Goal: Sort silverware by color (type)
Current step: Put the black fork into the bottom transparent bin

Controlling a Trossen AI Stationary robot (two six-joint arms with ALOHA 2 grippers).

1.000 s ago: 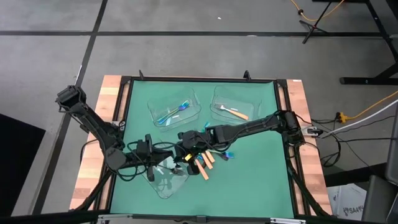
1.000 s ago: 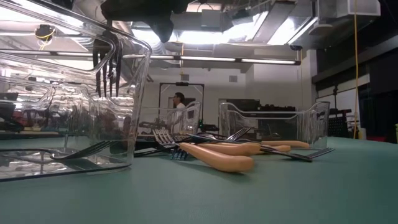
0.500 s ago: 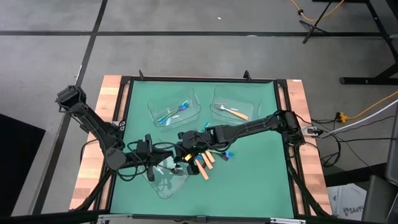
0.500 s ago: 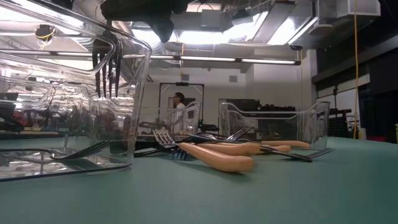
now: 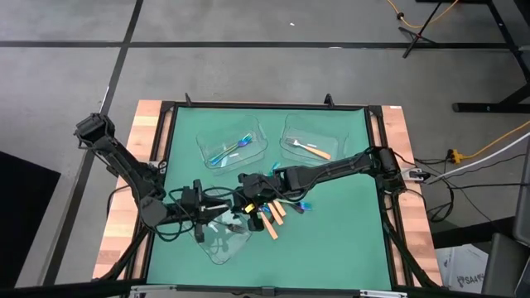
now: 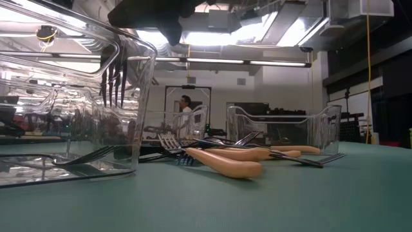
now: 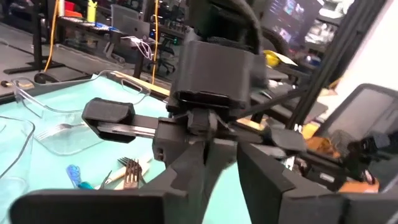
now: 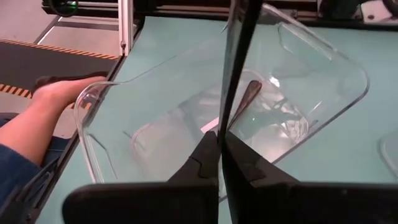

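My right gripper [image 5: 245,197] is shut on a dark brown-black fork [image 6: 114,80] over the near clear tray [image 5: 224,244]. That tray holds one dark utensil [image 8: 249,93]. My left gripper [image 5: 215,217] hovers part open beside my right gripper and touches nothing. More forks lie flat on the green mat in a loose pile: orange-handled ones [image 5: 272,219] and an iridescent blue one [image 5: 305,207]. The far left tray [image 5: 232,145] holds blue utensils. An orange-handled one lies in the far right tray [image 5: 310,139]. My right gripper pinches the dark fork's handle [image 8: 227,118] between its two shut fingers, coming from above and slanting toward the near tray. The fork is lifted clear and hangs with its tines [image 6: 114,84] pointing down, just above the tray's rim.
Three clear plastic trays stand on the mat, two at the far side and one near. Both arms crowd together at the mat's middle. Open mat lies to the right [image 5: 348,232]. A person's lower leg shows beyond the table's edge.
My right gripper has moved slightly down and toward the table's right with the dark fork, so the hanging tines now sit a little lower over the near tray. My left gripper has opened a little.
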